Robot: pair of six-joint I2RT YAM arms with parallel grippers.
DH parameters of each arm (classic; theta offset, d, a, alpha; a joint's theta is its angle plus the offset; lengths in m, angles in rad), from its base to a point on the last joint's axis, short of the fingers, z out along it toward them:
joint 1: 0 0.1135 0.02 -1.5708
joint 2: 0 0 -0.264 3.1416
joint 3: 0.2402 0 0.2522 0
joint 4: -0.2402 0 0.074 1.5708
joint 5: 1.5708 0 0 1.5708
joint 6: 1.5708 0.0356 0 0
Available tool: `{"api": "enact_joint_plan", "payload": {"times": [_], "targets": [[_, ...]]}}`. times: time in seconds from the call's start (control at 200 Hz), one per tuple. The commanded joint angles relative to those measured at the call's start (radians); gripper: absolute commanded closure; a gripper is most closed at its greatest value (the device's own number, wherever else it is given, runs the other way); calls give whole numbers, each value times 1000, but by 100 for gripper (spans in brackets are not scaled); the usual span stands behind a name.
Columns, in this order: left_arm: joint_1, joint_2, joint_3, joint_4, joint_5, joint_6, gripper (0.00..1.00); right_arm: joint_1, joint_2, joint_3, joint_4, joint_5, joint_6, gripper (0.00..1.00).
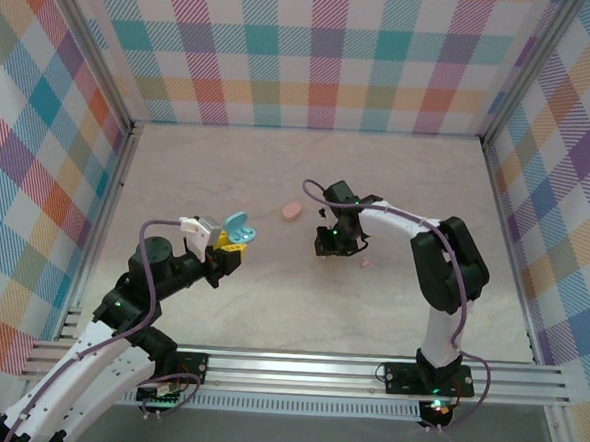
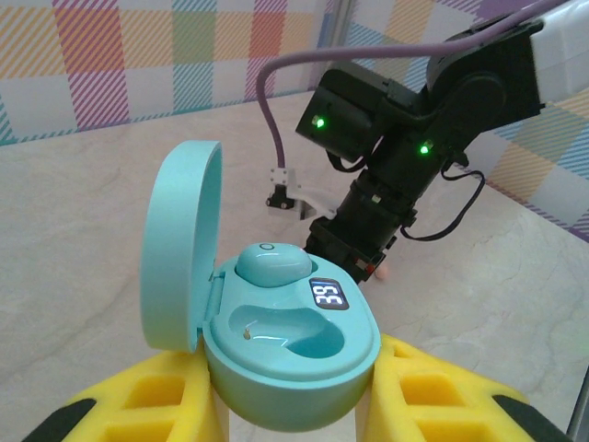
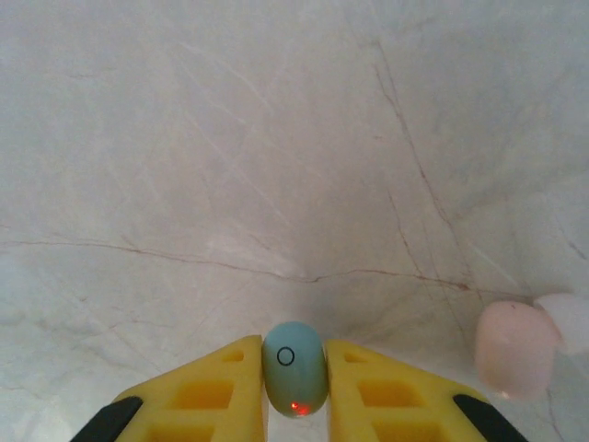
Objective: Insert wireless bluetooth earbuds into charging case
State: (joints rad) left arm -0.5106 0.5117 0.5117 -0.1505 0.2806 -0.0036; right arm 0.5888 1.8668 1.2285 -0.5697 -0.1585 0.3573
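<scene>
My left gripper (image 2: 293,391) is shut on the light blue charging case (image 2: 287,341), held up with its lid (image 2: 181,244) swung open to the left. One light blue earbud (image 2: 273,265) sits in the case's far slot; the near slot is bare, and a small display reads digits. In the top view this case (image 1: 237,229) sits left of centre. My right gripper (image 3: 294,396) is shut on a second light blue earbud (image 3: 294,366) with a red light, just above the table. A salmon pink earbud (image 3: 515,348) lies to its right, also seen as a pink earbud (image 1: 366,262).
A closed pink case (image 1: 293,212) lies on the marble table behind the grippers. The right arm (image 2: 405,147) stands close behind the blue case in the left wrist view. Checkered walls (image 1: 305,51) ring the table on three sides.
</scene>
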Motion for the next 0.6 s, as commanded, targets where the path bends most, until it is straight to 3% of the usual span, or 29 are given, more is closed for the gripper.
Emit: {"api": "enact_joint_plan", "payload": {"times": [0.0, 0.265, 0.595], "targets": [[-12, -1, 22, 53, 29, 8, 76, 5, -96, 7, -14, 12, -19, 79], [-12, 2, 11, 130, 60, -5, 76, 4, -292, 31, -47, 47, -32, 79], [-12, 26, -6, 240, 115, -12, 76, 19, -473, 85, -28, -67, 8, 76]]}}
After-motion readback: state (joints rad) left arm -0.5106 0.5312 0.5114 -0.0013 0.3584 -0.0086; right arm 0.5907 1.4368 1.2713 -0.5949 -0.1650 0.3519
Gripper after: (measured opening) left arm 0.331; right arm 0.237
